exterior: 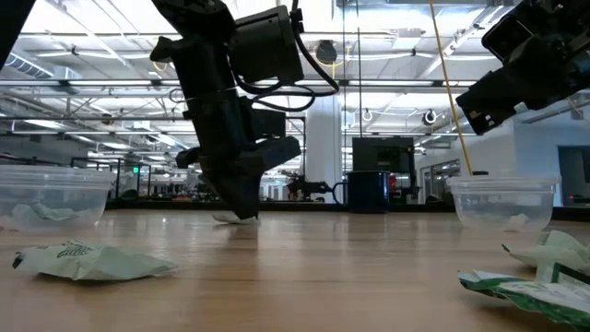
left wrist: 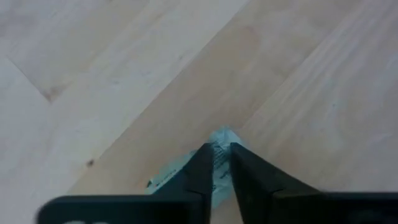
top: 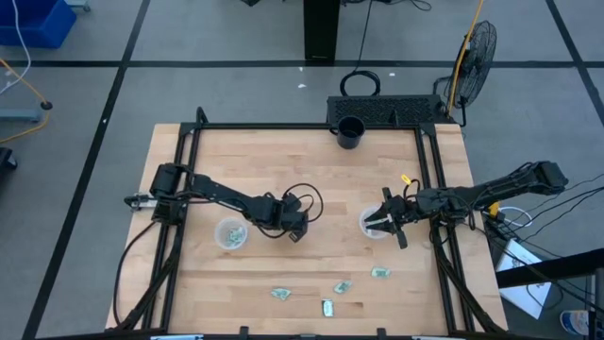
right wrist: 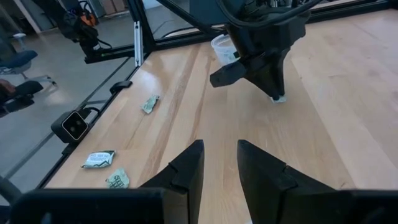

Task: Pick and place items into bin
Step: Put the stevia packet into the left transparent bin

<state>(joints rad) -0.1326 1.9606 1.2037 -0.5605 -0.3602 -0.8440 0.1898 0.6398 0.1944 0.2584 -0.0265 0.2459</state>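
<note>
My left gripper stands fingers-down at the table's middle, shut on a small pale green wrapped item. It also shows in the right wrist view, left gripper. A clear cup left of it holds a few such pieces. My right gripper hovers over a second clear cup near the right rail, and its fingers are open with nothing between them. Several loose items lie on the wood near the near edge, among them one item and another. My left gripper pinches the crinkled item between its two fingers, coming from above and pointing down. The wrapper's pale tip sticks out past the fingertips and another corner shows beside one finger. In the low view the item sits at the table surface.
A black cup stands at the far edge by a dark tray. Black rails run along the table's left and right sides. Bare wood lies between the two clear cups. A standing fan is beyond the far right corner.
</note>
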